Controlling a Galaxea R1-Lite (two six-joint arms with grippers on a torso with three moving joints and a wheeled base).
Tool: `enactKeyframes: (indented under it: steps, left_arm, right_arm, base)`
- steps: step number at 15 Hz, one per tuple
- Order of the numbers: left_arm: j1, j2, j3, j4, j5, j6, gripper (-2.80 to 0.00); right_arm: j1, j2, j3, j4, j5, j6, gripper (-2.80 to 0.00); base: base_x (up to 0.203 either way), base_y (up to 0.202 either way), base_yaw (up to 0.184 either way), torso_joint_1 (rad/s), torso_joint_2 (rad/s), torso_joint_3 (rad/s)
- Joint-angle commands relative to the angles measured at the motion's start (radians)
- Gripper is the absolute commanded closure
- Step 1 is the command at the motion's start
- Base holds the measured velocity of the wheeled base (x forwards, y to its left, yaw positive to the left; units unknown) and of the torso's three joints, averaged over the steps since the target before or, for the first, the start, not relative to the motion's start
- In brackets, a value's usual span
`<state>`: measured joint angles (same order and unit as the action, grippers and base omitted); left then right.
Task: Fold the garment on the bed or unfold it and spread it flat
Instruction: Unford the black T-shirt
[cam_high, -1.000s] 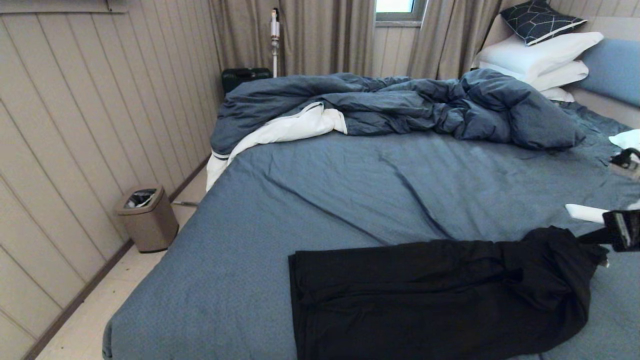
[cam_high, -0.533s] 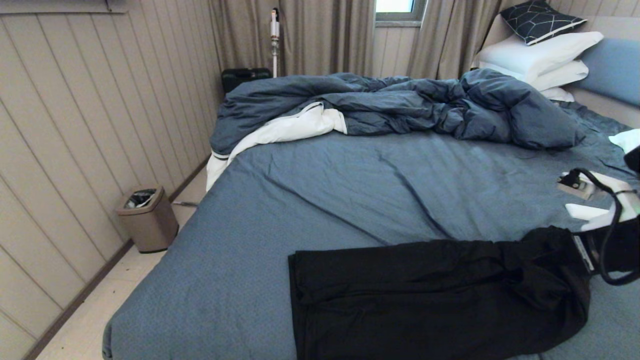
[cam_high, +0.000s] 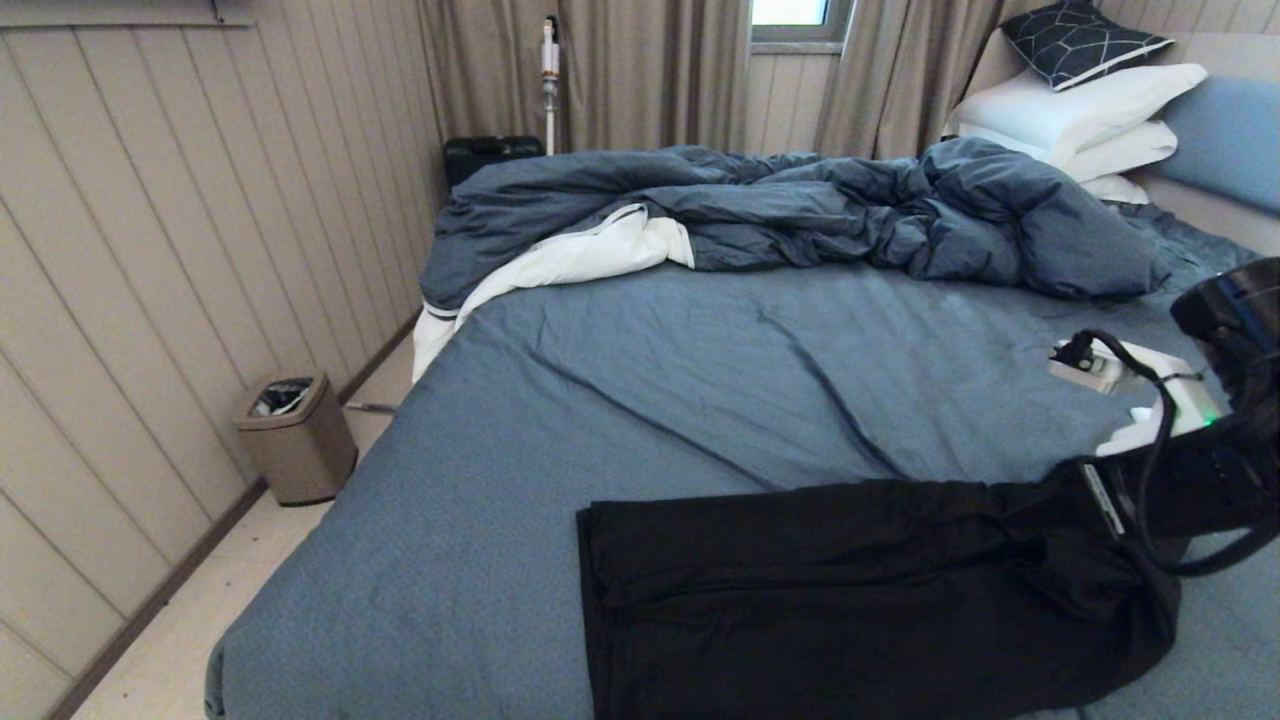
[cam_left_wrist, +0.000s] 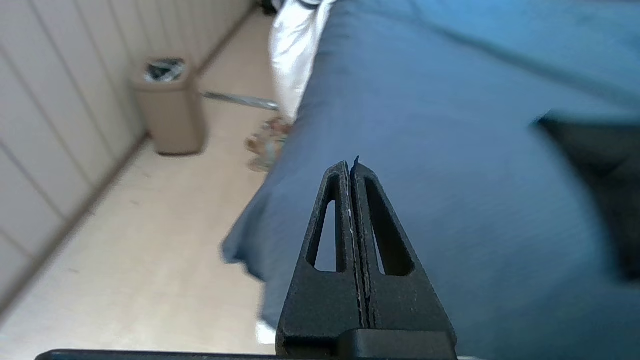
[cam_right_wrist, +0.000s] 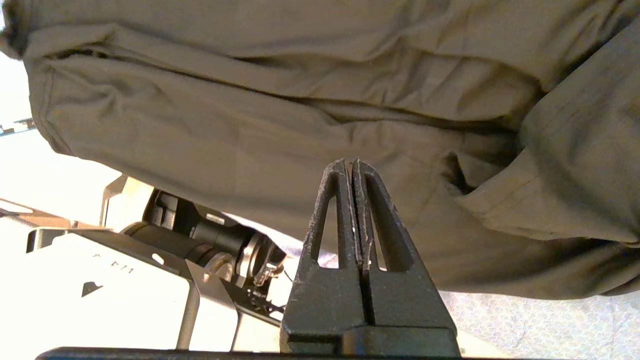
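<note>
The black T-shirt (cam_high: 870, 590) lies on the bed (cam_high: 700, 380) at about five o'clock in the head view, folded into a long band with its print hidden. The band's left end is squared off. Its right end is bunched, and a sleeve is tucked into a pocket-like crease there. The rumpled duvet (cam_high: 800, 210) sits well apart at twelve o'clock, and the pillows (cam_high: 1080, 110) are at one to two o'clock.

The step in hand looks like the next fold or a tidy-up of the bunched right end. To do it well, the pincer should open fully before it comes down and take only the top layers at a corner or hem. It should lift just enough to clear the sheet and carry the cloth across evenly so the lower layers do not drag. Smoothing the lumpy end first would probably give a flatter result.

The right pincer (cam_right_wrist: 352, 167) is pressed fully together and holds nothing. It hangs over the shirt's right end and I cannot tell whether the tips touch the cloth. In the head view its arm (cam_high: 1190, 470) sits at the shirt's right end, about four o'clock.

The left pincer (cam_left_wrist: 351, 167) is also fully closed and empty, over the blue sheet near the bed's left edge, apart from the shirt.
</note>
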<state>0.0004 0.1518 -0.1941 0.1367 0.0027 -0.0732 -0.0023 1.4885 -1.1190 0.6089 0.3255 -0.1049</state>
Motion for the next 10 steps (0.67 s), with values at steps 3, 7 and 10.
enactKeyframes:
  steps: [3, 7, 10]
  left_arm:
    - [-0.001, 0.466, -0.286, 0.075, -0.083, -0.064, 0.0]
    - [-0.125, 0.983, -0.599, 0.258, -0.327, -0.134, 0.0]
    - [-0.367, 1.271, -0.736, 0.279, -0.416, -0.249, 0.0]
  right_arm:
    - [0.001, 0.004, -0.03, 0.004, 0.003, 0.006, 0.0]
    - [-0.002, 0.033, -0.117, 0.003, 0.007, 0.043, 0.0]
    - [-0.006, 0.056, -0.151, -0.011, 0.008, 0.045, 0.0]
  base:
    - [0.0, 0.0, 0.0, 0.0, 0.0, 0.0]
    - [0.0, 0.0, 0.0, 0.0, 0.0, 0.0]
    - [0.0, 0.0, 0.0, 0.0, 0.0, 0.0]
